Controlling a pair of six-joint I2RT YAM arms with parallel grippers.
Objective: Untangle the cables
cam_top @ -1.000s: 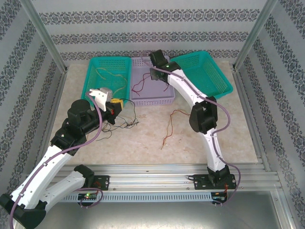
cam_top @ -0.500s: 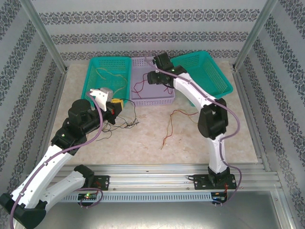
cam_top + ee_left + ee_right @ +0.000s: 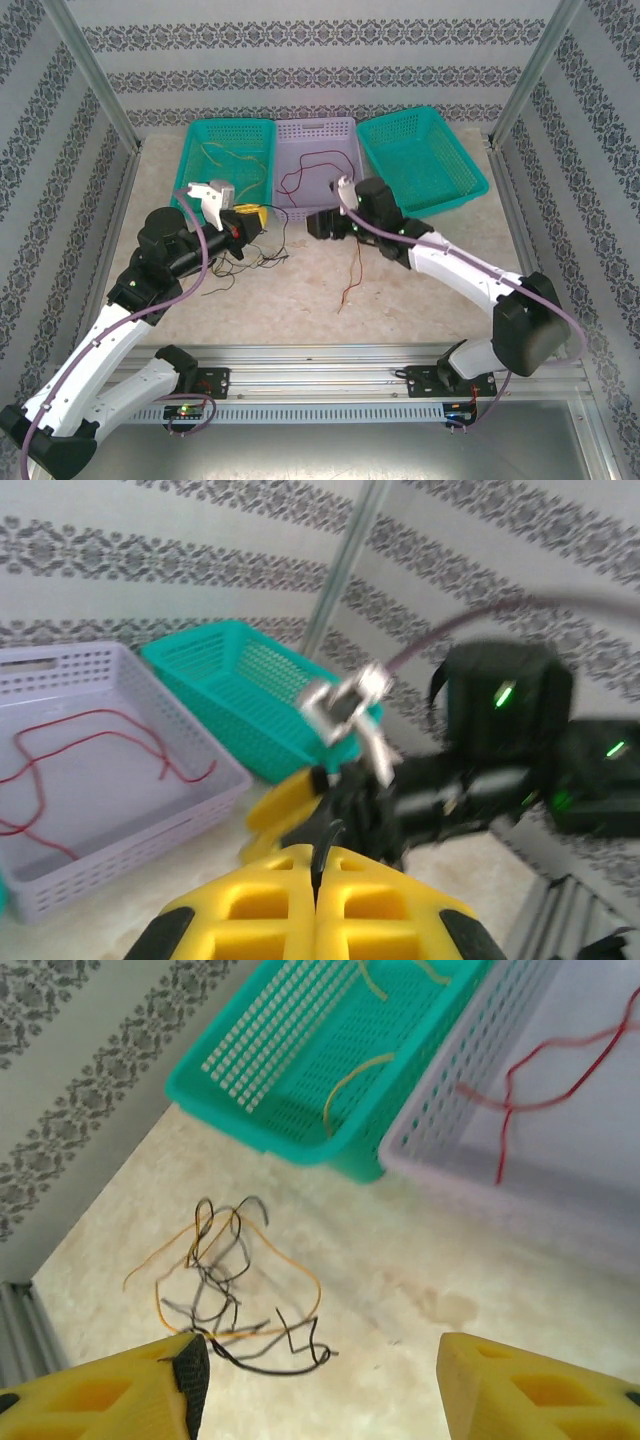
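top external view: my left gripper sits just in front of the left teal basket. in the left wrist view its yellow fingers are pressed flat together with no gap, so it is closed, though i cannot tell whether a strand is pinched between them. the tangle of black and yellow cables lies on the table just beside that gripper, toward me. my right gripper hangs at the near wall of the purple basket, and in the right wrist view its fingers stand wide apart with nothing between them, the tangle on the table below. a red cable lies inside the purple basket, yellow cables in the left teal basket, and a loose red cable on the table under the right arm.
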